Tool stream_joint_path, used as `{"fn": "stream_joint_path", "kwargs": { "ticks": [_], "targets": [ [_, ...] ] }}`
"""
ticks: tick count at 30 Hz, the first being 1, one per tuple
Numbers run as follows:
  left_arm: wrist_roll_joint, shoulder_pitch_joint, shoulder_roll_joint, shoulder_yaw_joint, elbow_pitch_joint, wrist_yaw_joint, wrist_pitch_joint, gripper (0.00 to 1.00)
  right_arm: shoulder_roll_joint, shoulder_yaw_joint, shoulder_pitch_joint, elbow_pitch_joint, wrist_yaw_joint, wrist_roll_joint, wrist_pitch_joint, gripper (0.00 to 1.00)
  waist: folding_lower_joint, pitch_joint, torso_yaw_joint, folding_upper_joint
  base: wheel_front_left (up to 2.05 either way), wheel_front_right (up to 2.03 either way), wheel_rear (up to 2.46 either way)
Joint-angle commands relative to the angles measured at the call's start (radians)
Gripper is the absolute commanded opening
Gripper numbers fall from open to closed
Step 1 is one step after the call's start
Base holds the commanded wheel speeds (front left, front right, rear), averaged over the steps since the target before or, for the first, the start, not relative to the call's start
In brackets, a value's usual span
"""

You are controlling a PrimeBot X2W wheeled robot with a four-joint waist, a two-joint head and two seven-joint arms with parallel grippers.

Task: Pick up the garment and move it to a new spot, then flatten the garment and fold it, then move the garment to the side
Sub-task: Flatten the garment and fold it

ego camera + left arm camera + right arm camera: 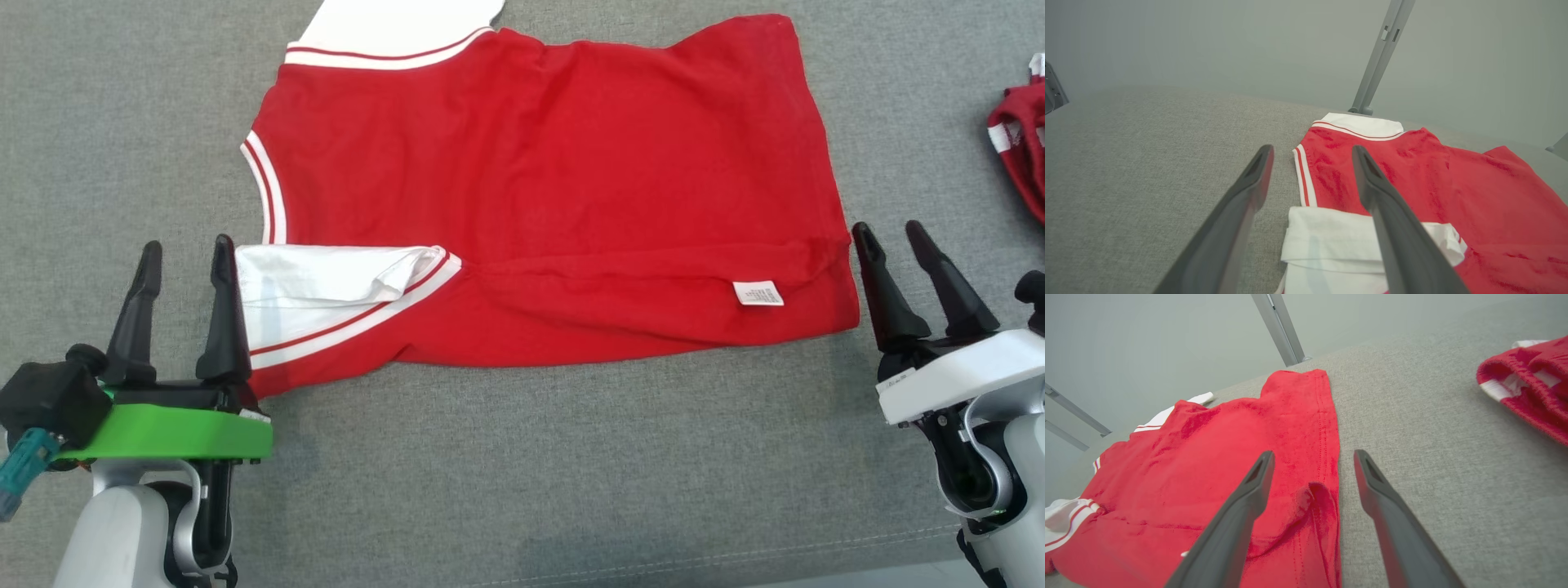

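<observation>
Grey cloth (pixel 522 490) covers the flat top in the head view. The red shirt (pixel 539 188) lies spread out on it, with its near edge folded over. It sits between the left gripper (pixel 186 243) and the right gripper (pixel 888 229). Both have their jaws apart and hold nothing. A small white tag (pixel 758 293) has writing too tiny to read. The left wrist view adds a plain grey wall (pixel 1188 41) and a metal post (pixel 1378 57) behind the white sleeve (pixel 1331 241). The right wrist view shows a second red garment (pixel 1531 384), bunched up and well apart.

Near strip: bare counter (pixel 522 474) gives you open passage.
Far right: bunched red cloth (pixel 1030 175) lies in your way.
Far edge: grey post (pixel 1380 57) behind the garment (pixel 555 180).
</observation>
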Motion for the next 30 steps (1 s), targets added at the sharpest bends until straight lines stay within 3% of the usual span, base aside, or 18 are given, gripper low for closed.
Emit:
{"fn": "stream_joint_path", "kwargs": {
  "ticks": [1,6,15,30],
  "targets": [
    [0.02,-0.011,0.003,0.01,0.0,0.001,-0.033,1.0,-0.013,-0.005,0.011,-0.001,0.0,-0.042,-0.037,1.0,0.0001,-0.019,-0.004,0.0,0.0,0.0,0.0],
    [0.088,-0.03,0.0,0.038,-0.018,0.019,-0.108,1.0,0.004,-0.036,-0.001,-0.015,0.0,-0.163,-0.164,1.0,0.0001,-0.043,-0.014,0.0,0.0,0.0,0.0],
    [0.196,-0.038,-0.006,0.098,-0.046,-0.002,-0.12,1.0,0.069,-0.097,-0.002,-0.086,0.0,-0.368,-0.19,1.0,0.0001,-0.065,-0.014,0.0,0.0,0.0,0.0],
    [0.247,0.017,-0.013,0.09,0.053,-0.042,-0.12,1.0,0.099,-0.099,0.022,-0.062,0.0,-0.415,-0.19,1.0,0.0001,-0.073,0.0,0.0,0.0,0.0,0.0]
  ]
}}
